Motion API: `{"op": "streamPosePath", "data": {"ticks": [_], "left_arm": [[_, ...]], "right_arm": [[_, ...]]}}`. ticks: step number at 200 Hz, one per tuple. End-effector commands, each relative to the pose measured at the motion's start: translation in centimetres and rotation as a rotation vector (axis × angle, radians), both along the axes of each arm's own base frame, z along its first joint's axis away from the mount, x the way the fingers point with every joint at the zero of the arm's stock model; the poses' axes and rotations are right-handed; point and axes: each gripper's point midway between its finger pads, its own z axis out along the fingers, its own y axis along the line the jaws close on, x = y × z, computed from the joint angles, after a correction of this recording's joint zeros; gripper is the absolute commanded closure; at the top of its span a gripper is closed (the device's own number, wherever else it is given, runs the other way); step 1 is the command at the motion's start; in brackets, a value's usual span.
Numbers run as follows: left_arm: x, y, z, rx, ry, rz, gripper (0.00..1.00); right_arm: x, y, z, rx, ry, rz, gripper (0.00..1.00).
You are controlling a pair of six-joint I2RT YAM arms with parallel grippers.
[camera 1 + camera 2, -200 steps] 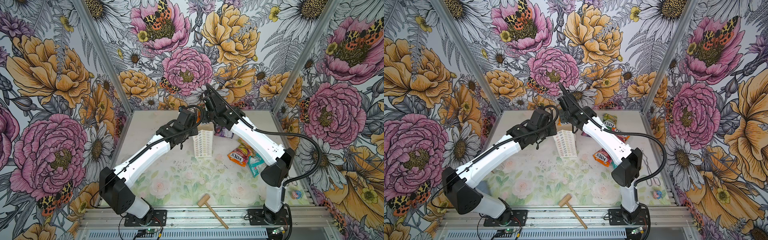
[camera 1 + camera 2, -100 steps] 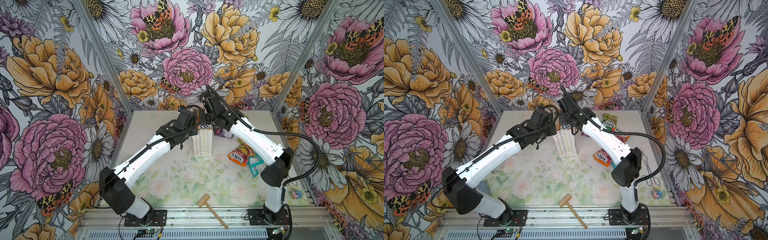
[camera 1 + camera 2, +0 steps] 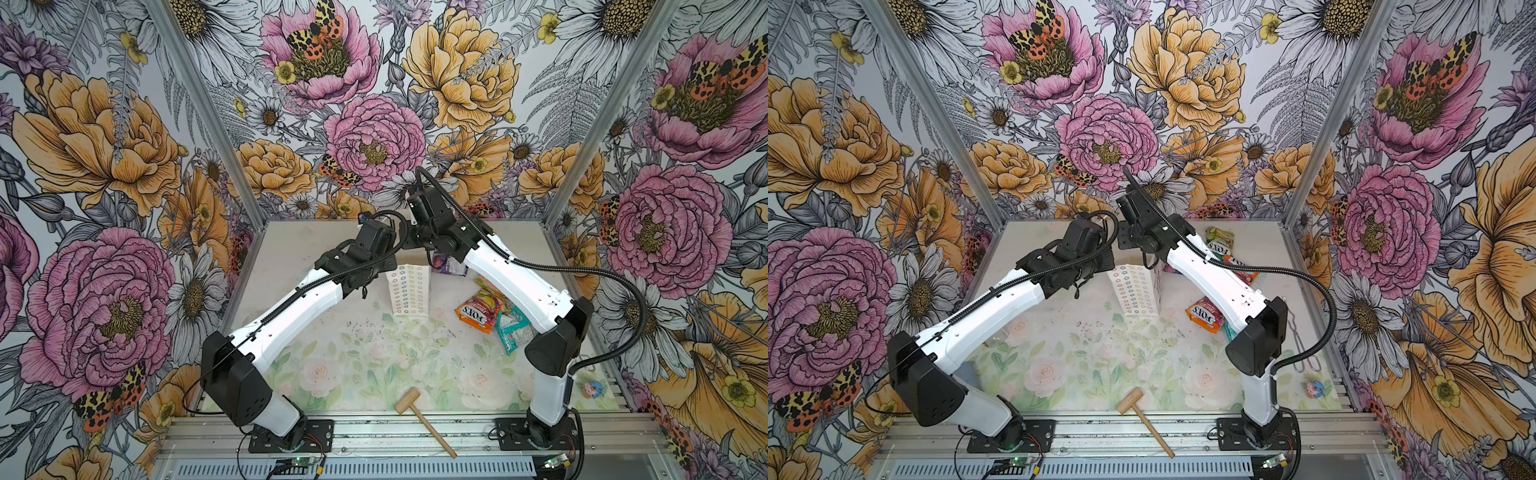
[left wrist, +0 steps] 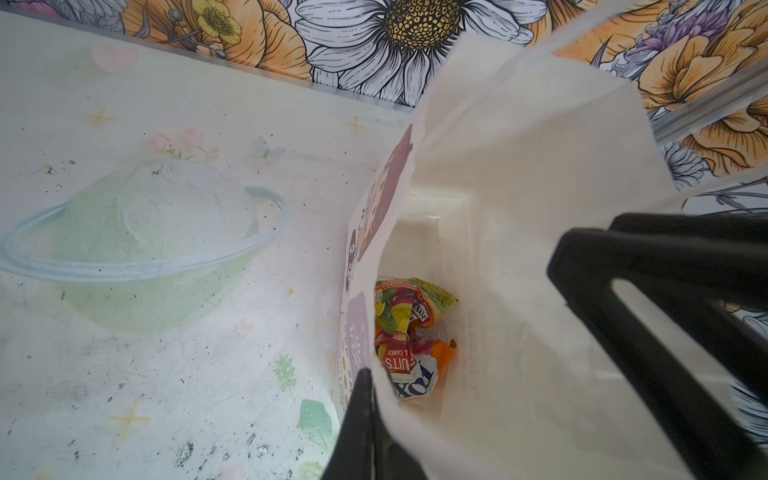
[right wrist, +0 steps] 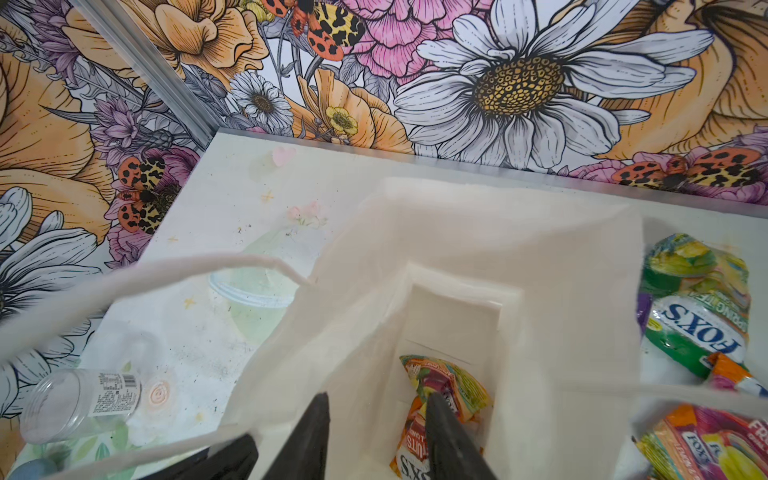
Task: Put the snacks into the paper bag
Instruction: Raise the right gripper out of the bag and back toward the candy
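Jaws of the left gripper (image 4: 370,401) are seen pinched on the rim of the paper bag (image 3: 409,291), which is stood upright toward the back of the table (image 3: 332,357). The right gripper (image 5: 377,399) is held over the bag's open mouth, its jaws spread apart with nothing between them. One crumpled orange packet (image 4: 409,332) is seen lying at the bag's bottom. Further snacks (image 3: 486,316) are scattered on the table just right of the bag, a green packet (image 5: 694,320) among them.

The left gripper (image 4: 368,399) pinches the rim of the white paper bag (image 4: 519,166); an orange candy packet (image 4: 409,332) lies at its bottom.
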Motion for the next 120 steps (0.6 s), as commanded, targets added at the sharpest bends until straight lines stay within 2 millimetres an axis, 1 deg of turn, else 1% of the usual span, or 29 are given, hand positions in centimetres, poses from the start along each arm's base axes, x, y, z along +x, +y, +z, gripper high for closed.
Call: {"op": "streamPosePath", "data": {"ticks": [1, 16, 34, 49, 55, 67, 105, 120], "left_arm": [[0.3, -0.1, -0.2, 0.008, -0.011, 0.013, 0.98], [0.3, -0.1, -0.1, 0.005, -0.013, 0.013, 0.98], [0.3, -0.1, 0.1, 0.002, -0.017, 0.012, 0.98], [0.3, -0.1, 0.3, -0.002, -0.02, 0.014, 0.97], [0.2, -0.1, 0.4, -0.004, -0.021, 0.015, 0.96], [0.2, 0.0, 0.4, -0.006, -0.022, 0.018, 0.9], [0.2, -0.1, 0.6, -0.014, -0.023, 0.017, 0.86], [0.2, -0.2, 0.8, -0.016, -0.025, 0.016, 0.86]], "right_arm": [[-1.5, -0.2, 3.9, 0.053, -0.067, 0.046, 0.57], [-2.0, -0.4, 4.9, 0.061, -0.084, 0.069, 0.55], [-2.8, -0.8, 6.3, 0.073, -0.109, 0.095, 0.48], [-3.4, -1.2, 7.3, 0.088, -0.121, 0.118, 0.46], [-3.6, -1.3, 7.7, 0.093, -0.127, 0.125, 0.45], [-4.0, -1.7, 8.3, 0.097, -0.141, 0.134, 0.44], [-4.8, -3.7, 9.9, 0.09, -0.185, 0.117, 0.43], [-4.8, -4.8, 10.1, 0.083, -0.193, 0.097, 0.42]]}}
